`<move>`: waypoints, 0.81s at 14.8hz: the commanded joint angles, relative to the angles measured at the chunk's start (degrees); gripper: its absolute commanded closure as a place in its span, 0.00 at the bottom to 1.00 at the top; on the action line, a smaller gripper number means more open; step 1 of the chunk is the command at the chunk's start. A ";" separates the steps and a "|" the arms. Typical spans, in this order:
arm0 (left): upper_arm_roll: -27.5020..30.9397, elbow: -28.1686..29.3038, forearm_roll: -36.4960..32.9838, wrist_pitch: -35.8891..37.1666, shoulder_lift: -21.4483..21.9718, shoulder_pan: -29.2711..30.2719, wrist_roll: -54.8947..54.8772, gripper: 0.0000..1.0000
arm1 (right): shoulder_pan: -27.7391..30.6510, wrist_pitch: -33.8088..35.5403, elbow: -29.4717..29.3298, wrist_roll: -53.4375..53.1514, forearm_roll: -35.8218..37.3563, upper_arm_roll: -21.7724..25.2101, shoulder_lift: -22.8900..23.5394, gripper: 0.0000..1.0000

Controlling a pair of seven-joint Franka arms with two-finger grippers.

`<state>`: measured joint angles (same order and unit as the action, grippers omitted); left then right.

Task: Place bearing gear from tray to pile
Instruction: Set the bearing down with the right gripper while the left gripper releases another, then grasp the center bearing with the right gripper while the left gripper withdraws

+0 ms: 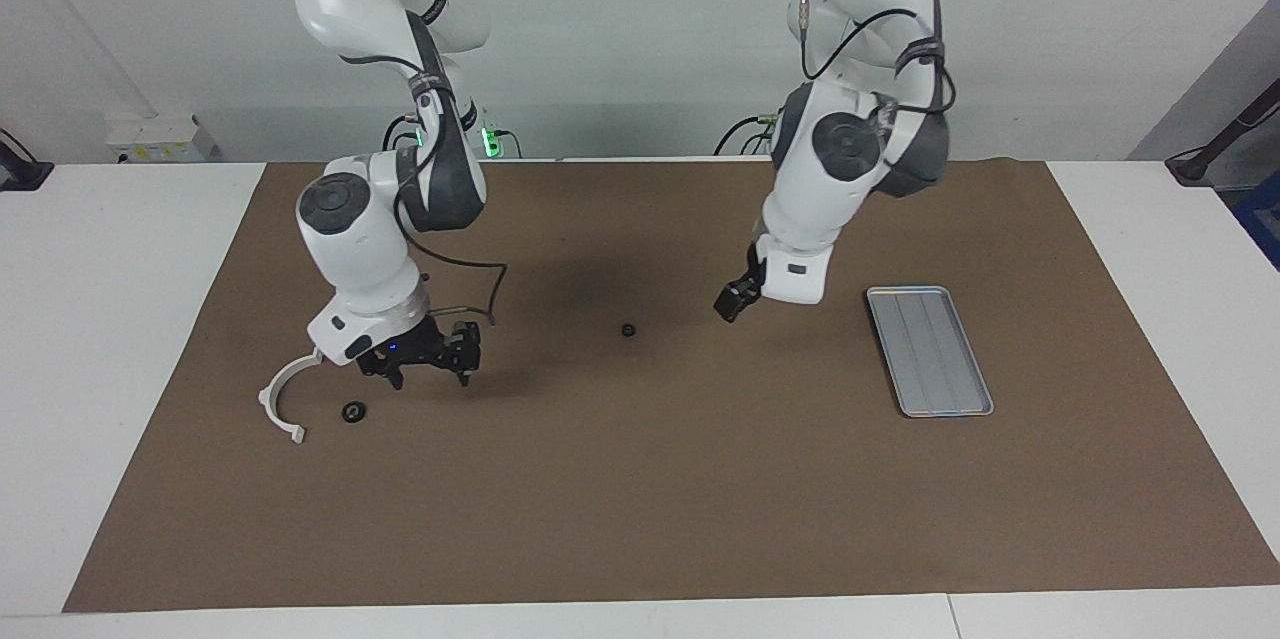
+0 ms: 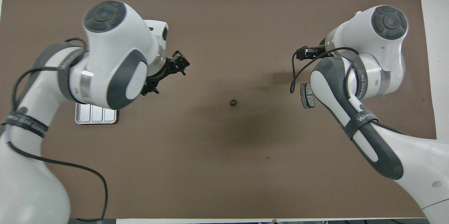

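The silver ribbed tray [image 1: 928, 351] lies empty toward the left arm's end; in the overhead view only its end [image 2: 95, 115] shows under the left arm. One small black bearing gear [image 1: 628, 330] [image 2: 233, 103] lies on the mat at mid-table. A second black gear [image 1: 353, 411] lies beside the white half-ring bracket [image 1: 285, 399] of the pile. My right gripper [image 1: 432, 381] is open and empty, low over the mat next to that gear. My left gripper [image 1: 730, 309] [image 2: 171, 83] is open and empty, raised between the tray and the middle gear.
One dark grey brake pad [image 2: 307, 95] lies beside the right arm, nearer to the robots than the bracket; it is hidden in the facing view. A brown mat [image 1: 640, 499] covers the white table.
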<state>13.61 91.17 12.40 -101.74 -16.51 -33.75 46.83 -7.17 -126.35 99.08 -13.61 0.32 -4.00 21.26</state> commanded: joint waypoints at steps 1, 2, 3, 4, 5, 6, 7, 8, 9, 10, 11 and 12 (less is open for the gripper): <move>-0.69 2.34 -0.79 6.61 6.21 6.66 -10.59 0.00 | -5.47 1.28 0.76 -9.39 0.20 0.05 -1.57 0.02; -0.60 2.26 -2.54 8.29 7.18 7.55 -12.88 0.00 | -7.75 1.29 0.85 -12.29 0.29 0.05 -1.57 0.02; -0.60 2.26 -5.08 9.01 8.33 8.00 -14.91 0.00 | -10.39 1.37 0.76 -14.93 0.47 0.05 -1.49 0.02; -0.43 2.26 -6.41 9.80 9.21 8.18 -15.80 0.00 | -12.85 1.37 0.76 -17.30 0.56 0.05 -1.40 0.03; -0.51 2.26 -6.77 10.67 10.35 10.35 -17.37 0.00 | -15.05 1.37 0.85 -19.59 0.56 -0.04 -1.31 0.03; -1.47 2.34 -6.77 12.16 11.32 13.94 -20.96 0.00 | -17.25 1.29 1.20 -22.05 0.56 -0.04 -1.22 0.03; -3.05 2.34 -6.77 14.09 12.54 16.76 -25.43 0.00 | -19.36 0.15 2.68 -24.86 0.56 -0.04 -1.22 0.04; -3.85 2.43 -6.77 15.85 13.43 19.31 -29.48 0.00 | -20.86 -2.03 4.61 -27.58 0.56 -0.04 -1.31 0.04; -3.85 2.43 -6.77 17.17 13.70 20.65 -32.39 0.00 | -21.57 -4.49 6.72 -28.39 0.56 -0.04 -1.40 0.04; -3.85 2.43 -6.77 18.49 14.74 21.79 -34.25 0.00 | -21.49 -6.43 8.74 -28.40 0.56 -0.04 -1.48 0.04; -4.11 2.52 -6.86 19.03 15.01 23.19 -35.48 0.00 | -21.57 -7.93 10.32 -28.31 0.64 -0.04 -1.48 0.04; -4.64 2.61 -6.86 19.12 15.28 23.99 -36.02 0.00 | -21.49 -8.99 11.65 -28.14 0.64 -0.04 -1.40 0.04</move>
<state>10.86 91.86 6.29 -83.49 -3.32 -11.78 12.90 -29.72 -131.85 106.27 -41.49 0.36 -4.10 20.97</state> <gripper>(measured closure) 0.000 0.013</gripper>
